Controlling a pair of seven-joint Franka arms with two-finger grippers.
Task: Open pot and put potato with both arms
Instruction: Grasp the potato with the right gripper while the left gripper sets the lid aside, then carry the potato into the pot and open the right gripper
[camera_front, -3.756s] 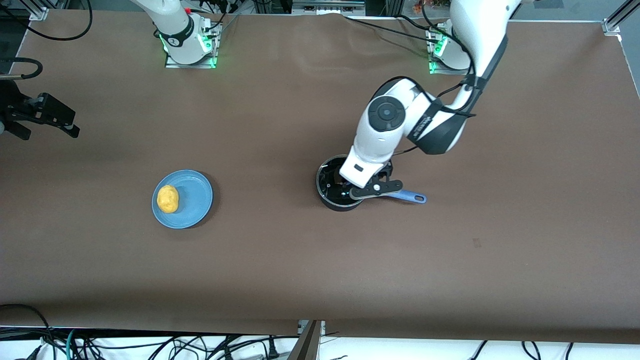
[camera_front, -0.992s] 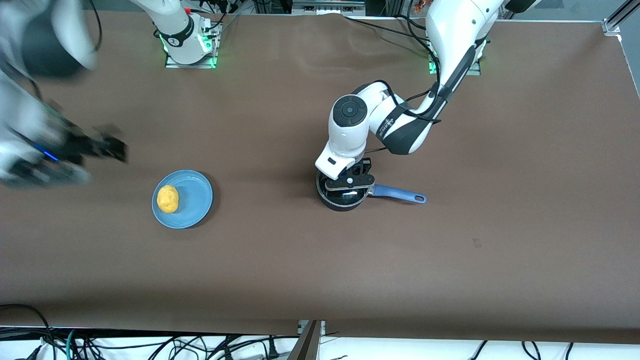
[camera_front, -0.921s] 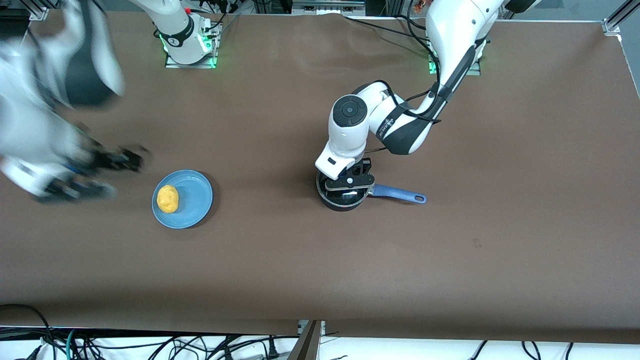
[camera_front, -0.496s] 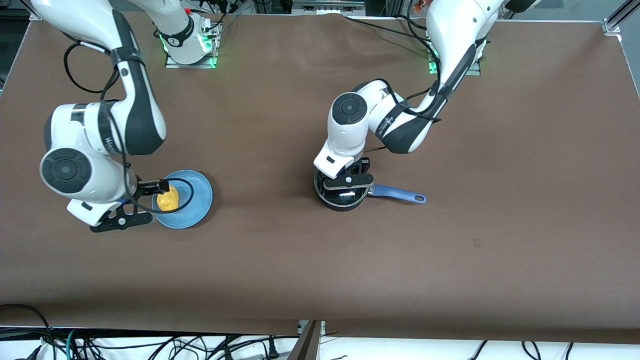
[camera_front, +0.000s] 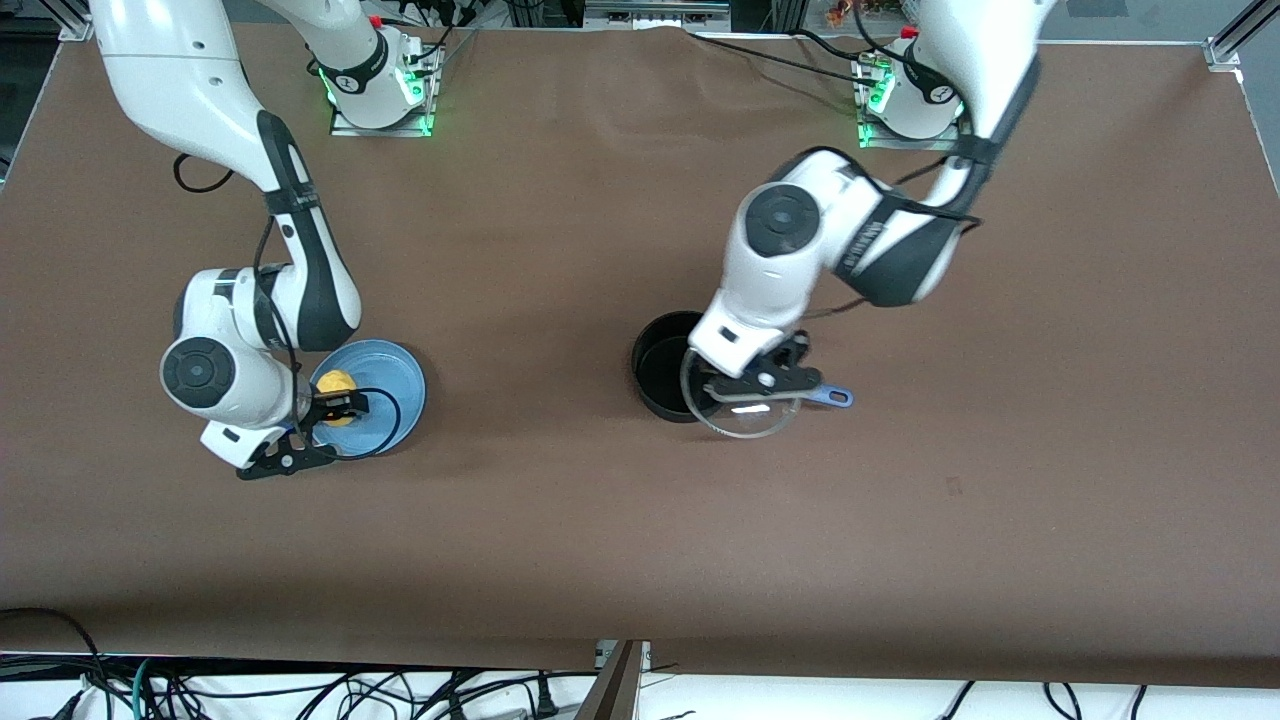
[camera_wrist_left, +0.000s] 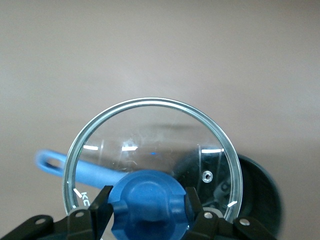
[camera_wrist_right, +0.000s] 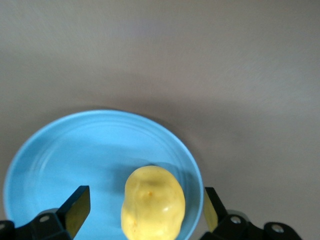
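The black pot (camera_front: 662, 364) stands open on the table, its blue handle (camera_front: 836, 397) pointing toward the left arm's end. My left gripper (camera_front: 762, 384) is shut on the blue knob (camera_wrist_left: 148, 202) of the glass lid (camera_front: 745, 412) and holds it in the air over the handle, beside the pot's rim. The left wrist view shows the lid (camera_wrist_left: 152, 145) with the pot (camera_wrist_left: 261, 192) below it. The yellow potato (camera_front: 338, 381) lies on a light-blue plate (camera_front: 392, 390). My right gripper (camera_front: 330, 408) is open, its fingers still above the potato (camera_wrist_right: 152, 202), not touching it.
The brown table mat (camera_front: 560, 520) is bare round the pot and the plate (camera_wrist_right: 75, 155). The arms' green-lit bases (camera_front: 380, 95) stand along the table's edge farthest from the front camera. Cables hang below the edge nearest it.
My left gripper has lifted the lid off the pot and carried it over the handle. My right arm has swung in and brought its open gripper over the potato.
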